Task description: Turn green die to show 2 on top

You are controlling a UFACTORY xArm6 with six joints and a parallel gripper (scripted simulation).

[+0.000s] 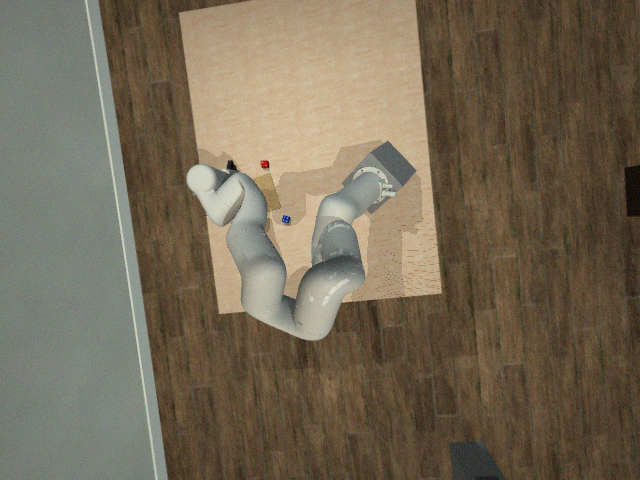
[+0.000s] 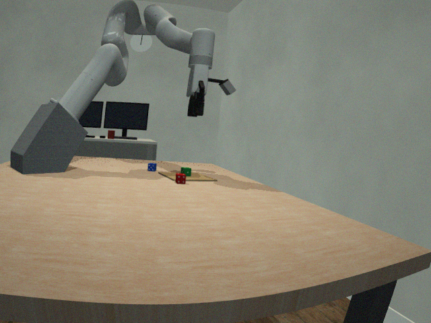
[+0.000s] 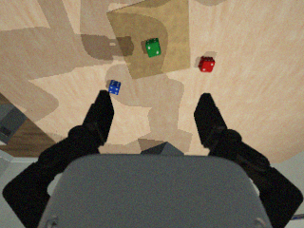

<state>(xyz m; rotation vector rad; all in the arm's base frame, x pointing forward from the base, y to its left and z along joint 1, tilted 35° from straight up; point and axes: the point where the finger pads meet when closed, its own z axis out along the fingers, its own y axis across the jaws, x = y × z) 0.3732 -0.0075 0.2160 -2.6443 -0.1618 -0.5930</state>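
Observation:
The green die (image 2: pixel 186 171) (image 3: pixel 153 47) lies flat on the tan mat (image 2: pixel 203 177) (image 3: pixel 173 28) (image 1: pixel 267 190); in the top view the arm hides it. The red die (image 1: pixel 264 164) (image 2: pixel 180 178) (image 3: pixel 206 64) lies on the table just off the mat's edge. The blue die (image 1: pixel 285 219) (image 2: pixel 151 167) (image 3: pixel 114 87) lies on the table off the mat's other side. My gripper (image 2: pixel 195 112) (image 3: pixel 154 103) is open and empty. It hangs high above the mat, fingers pointing down.
The arm's grey base (image 1: pixel 390 167) (image 2: pixel 45 138) stands on the table (image 2: pixel 174 236) near the dice. The table's edge lies close beyond the mat in the top view. A desk with monitors (image 2: pixel 125 116) stands behind.

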